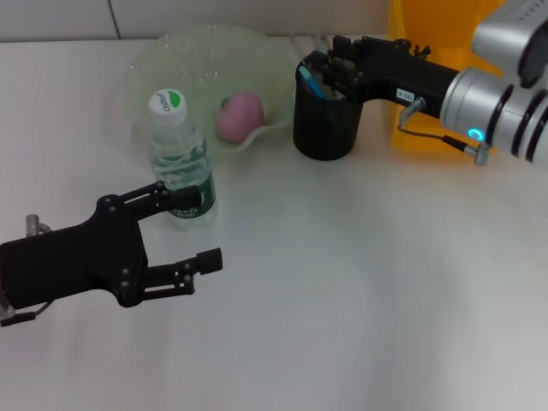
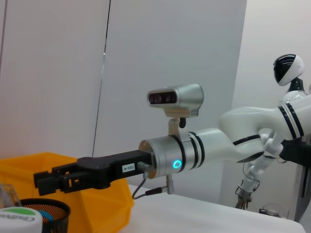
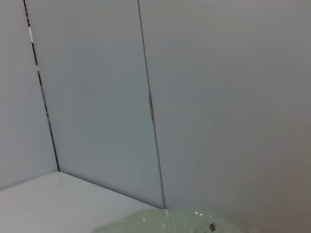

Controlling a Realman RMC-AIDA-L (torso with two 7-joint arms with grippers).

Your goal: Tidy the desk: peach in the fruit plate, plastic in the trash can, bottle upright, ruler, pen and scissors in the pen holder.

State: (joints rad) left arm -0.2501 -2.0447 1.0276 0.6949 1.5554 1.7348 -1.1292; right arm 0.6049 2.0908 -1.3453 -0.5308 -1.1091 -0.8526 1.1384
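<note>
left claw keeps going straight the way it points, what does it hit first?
Probably the water bottle. The left claw points toward the robot's right and slightly away, and its upper finger overlaps the bottle in the head view. Depth is unclear; the lower finger's line looks free across bare table.

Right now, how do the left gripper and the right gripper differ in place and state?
The left gripper hangs open beside the upright bottle, low at the near left. The right gripper reaches over the pen holder at the far side; whether its fingers are open is unclear. Both are black.

head overhead, wrists level, sharing plate [image 3: 170, 221]
</note>
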